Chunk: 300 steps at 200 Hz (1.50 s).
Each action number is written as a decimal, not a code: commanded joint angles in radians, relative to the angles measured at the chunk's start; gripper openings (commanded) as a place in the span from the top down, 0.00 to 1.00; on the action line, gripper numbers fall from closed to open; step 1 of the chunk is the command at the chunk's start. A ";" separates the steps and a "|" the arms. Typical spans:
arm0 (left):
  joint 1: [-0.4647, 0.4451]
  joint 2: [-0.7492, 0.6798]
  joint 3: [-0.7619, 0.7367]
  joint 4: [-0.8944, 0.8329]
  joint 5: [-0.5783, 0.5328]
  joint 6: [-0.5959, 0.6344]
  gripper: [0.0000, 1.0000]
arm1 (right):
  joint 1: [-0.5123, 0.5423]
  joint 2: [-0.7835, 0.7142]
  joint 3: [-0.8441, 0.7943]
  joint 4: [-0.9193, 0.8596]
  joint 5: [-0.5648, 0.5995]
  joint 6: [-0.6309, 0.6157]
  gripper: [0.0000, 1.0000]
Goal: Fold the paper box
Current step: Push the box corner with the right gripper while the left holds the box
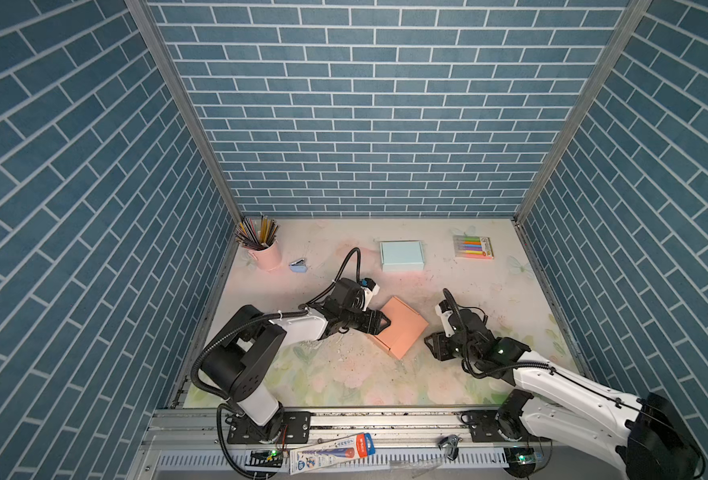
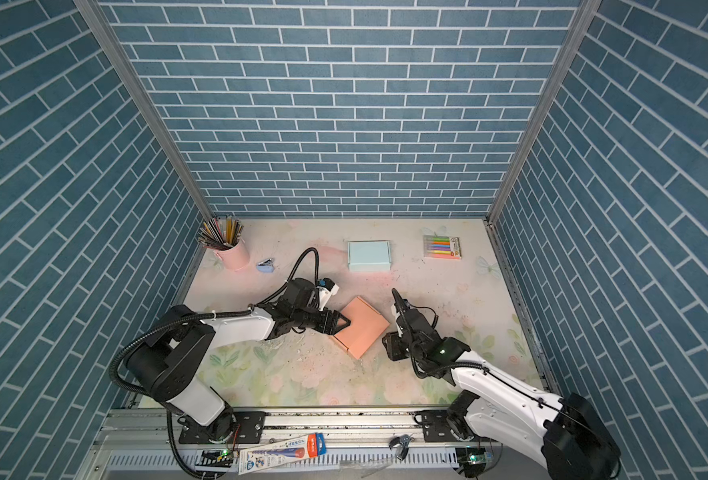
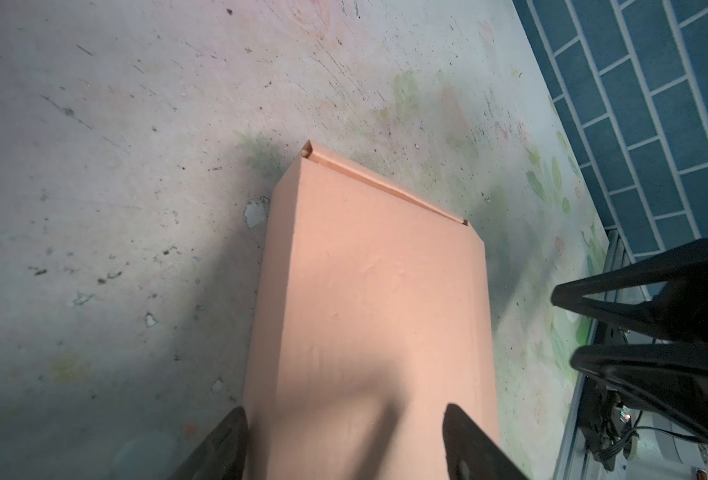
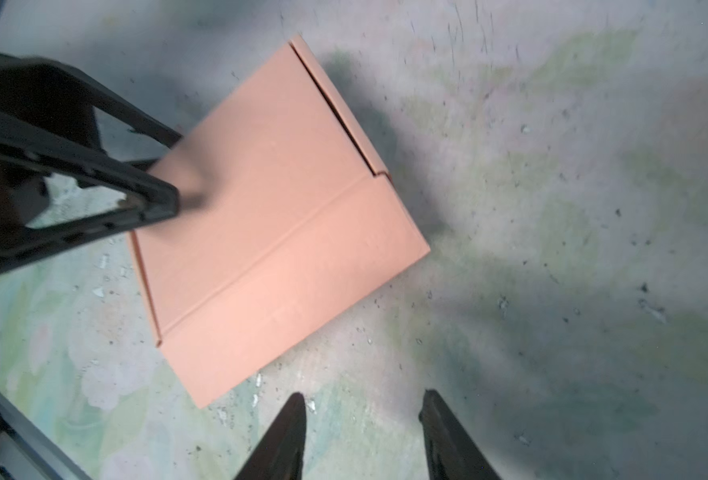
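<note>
Nearest the front, the right fingers [image 4: 281, 440] hang spread with nothing between them, just beside the peach paper box [image 1: 404, 328]. It lies closed and flat in the middle of the table [image 1: 344, 374]. The left fingers [image 3: 219, 449] are splayed wide too, gripping nothing, one tip over the lid's edge. Way back there's a light blue box [image 1: 402, 255] and a marker pack [image 1: 473, 247].

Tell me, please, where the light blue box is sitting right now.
In both top views the light blue box lies near the back wall, slightly right of centre, left of the marker pack and behind the salmon box.
</note>
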 commanded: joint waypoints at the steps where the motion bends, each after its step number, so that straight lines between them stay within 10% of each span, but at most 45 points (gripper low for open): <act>1: 0.003 -0.016 0.004 -0.002 0.012 0.012 0.26 | -0.008 -0.001 0.066 -0.022 0.016 -0.008 0.55; 300: -0.006 0.011 -0.037 0.081 0.058 -0.033 0.27 | -0.008 0.418 0.094 0.266 -0.134 -0.051 0.71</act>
